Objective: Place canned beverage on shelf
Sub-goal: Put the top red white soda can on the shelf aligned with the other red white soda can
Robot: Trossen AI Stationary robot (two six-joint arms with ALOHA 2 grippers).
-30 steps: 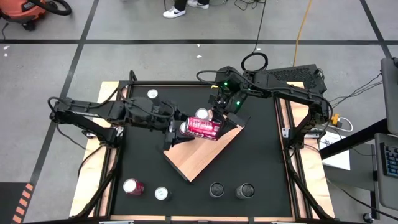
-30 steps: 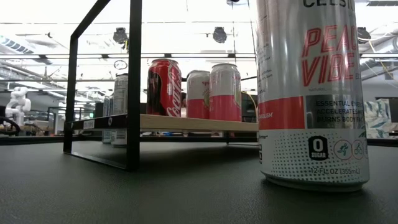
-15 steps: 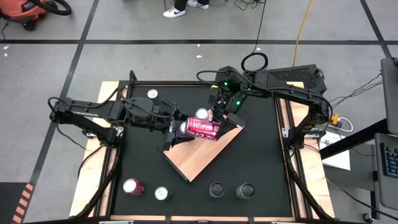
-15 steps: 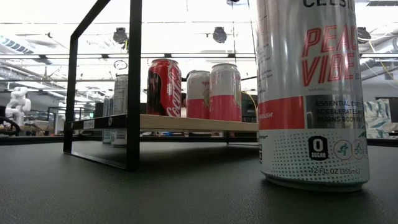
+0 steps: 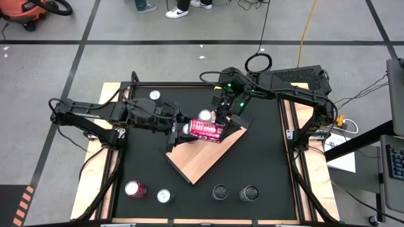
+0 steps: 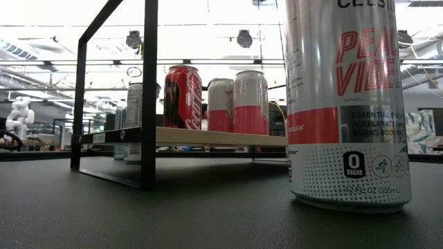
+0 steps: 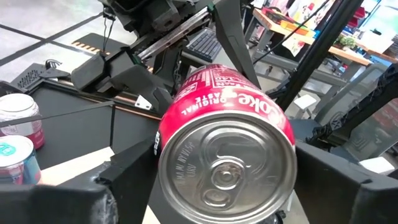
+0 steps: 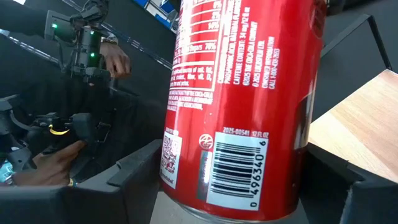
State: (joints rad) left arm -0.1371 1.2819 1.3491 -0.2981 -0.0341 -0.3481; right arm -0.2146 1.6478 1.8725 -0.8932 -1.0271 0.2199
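Observation:
A red cola can (image 5: 205,129) hangs on its side in the air over the far corner of the light wooden shelf (image 5: 201,157). My left gripper (image 5: 179,130) is at the can's silver top end (image 7: 225,168), and my right gripper (image 5: 228,121) is at its barcode end (image 8: 233,177). Both are shut on it. In the low view another red can (image 6: 181,97) and two pink cans (image 6: 239,102) stand upright on the shelf board (image 6: 208,137). My left gripper has the can's top end between its two fingers (image 7: 134,168), one on each side of the wall just behind the rim (image 7: 163,134). No gap shows there. The fingers come almost level from the table's left, along the can. The can is clear of the shelf. My right gripper pinches the can's wall near its bottom end (image 8: 180,168) between its two fingers (image 8: 140,165), beside the barcode. The fingers come from the far right, slanting down, and lie across the can. The can is lifted clear, lying about level.
Loose cans stand on the black tabletop: a silver-topped one (image 5: 154,96) at the far left, a red one (image 5: 134,189) and a silver one (image 5: 164,196) near left, and two dark ones (image 5: 233,192) near the middle. A tall white can (image 6: 346,104) stands close to the low camera.

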